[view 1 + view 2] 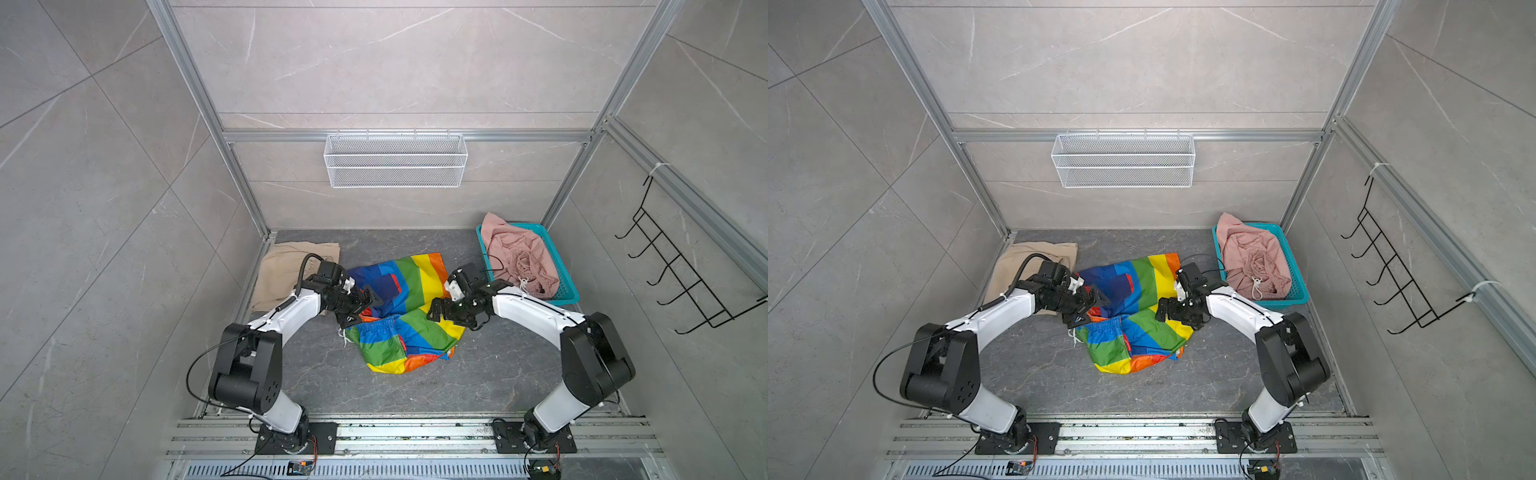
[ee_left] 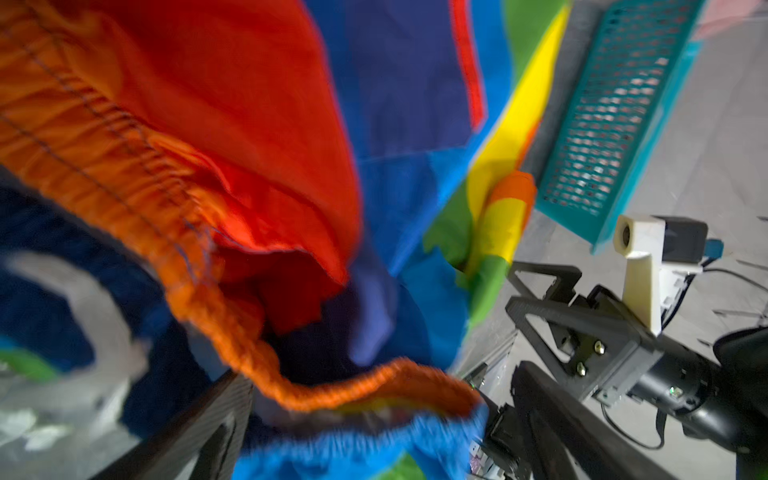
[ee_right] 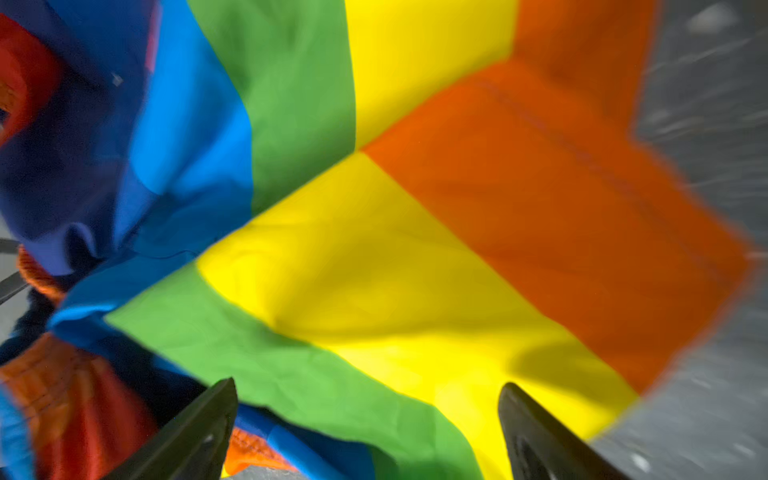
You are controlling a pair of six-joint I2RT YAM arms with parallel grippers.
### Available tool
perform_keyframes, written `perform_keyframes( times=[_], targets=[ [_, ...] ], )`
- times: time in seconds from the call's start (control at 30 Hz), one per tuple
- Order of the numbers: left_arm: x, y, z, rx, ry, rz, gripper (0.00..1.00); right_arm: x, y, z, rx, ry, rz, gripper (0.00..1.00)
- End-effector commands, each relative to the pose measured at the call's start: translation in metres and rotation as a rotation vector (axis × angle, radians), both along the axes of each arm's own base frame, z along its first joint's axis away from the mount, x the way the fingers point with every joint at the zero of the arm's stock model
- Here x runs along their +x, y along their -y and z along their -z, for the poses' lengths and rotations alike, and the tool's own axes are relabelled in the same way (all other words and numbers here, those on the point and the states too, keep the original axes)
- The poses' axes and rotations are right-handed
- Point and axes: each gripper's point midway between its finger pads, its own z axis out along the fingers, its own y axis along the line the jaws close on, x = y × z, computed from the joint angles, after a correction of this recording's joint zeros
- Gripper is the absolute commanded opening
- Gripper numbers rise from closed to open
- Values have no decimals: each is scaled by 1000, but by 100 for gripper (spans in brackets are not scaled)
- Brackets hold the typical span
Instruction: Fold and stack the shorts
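Observation:
The rainbow-striped shorts (image 1: 409, 316) (image 1: 1138, 316) lie crumpled and partly doubled over in the middle of the grey floor. My left gripper (image 1: 362, 309) (image 1: 1089, 308) is at their left edge and stands open. In the left wrist view the orange elastic waistband (image 2: 357, 386) sags loosely between its spread fingers (image 2: 199, 428). My right gripper (image 1: 435, 311) (image 1: 1163, 309) hangs open over their right edge, and its fingers (image 3: 536, 436) are wide apart above green and yellow cloth (image 3: 374, 291). The beige shorts (image 1: 286, 270) lie flat at the back left. The dusty pink shorts (image 1: 519, 257) are heaped in the basket.
The teal perforated basket (image 1: 570, 293) (image 2: 615, 104) stands at the back right, close behind my right wrist. A white wire basket (image 1: 395, 160) hangs on the back wall. A black hook rack (image 1: 681, 270) is on the right wall. Aluminium rails (image 1: 415, 432) run along the front.

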Motion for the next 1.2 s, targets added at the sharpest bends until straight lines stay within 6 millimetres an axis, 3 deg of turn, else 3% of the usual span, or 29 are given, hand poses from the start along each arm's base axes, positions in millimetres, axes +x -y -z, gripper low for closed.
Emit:
perform_keyframes(
  times=[0.0,0.13,0.3,0.43,0.57,0.67,0.83,0.97,1.07,1.17],
  targets=[
    [9,1,13,2,-13,-4,100,6,-12,16,50,-29,12,99],
    [28,5,24,8,-13,1,100,22,1,42,12,-80,65,99],
    [77,19,41,25,-13,29,100,53,32,60,-31,-101,172,99],
    [122,30,29,38,35,40,100,82,46,48,-40,-75,237,99],
    [144,37,-13,56,111,65,100,96,42,9,-8,-3,240,99],
    [134,34,-42,64,136,74,100,94,43,-17,13,50,247,99],
    [83,46,-73,13,96,67,100,75,54,-30,-13,89,250,99],
    [40,66,-75,44,25,78,100,62,63,-28,-49,98,244,99],
    [30,61,-71,207,43,79,100,56,66,-23,-59,93,242,99],
    [28,63,-51,269,-3,94,100,52,67,-19,-56,86,244,99]
  ],
)
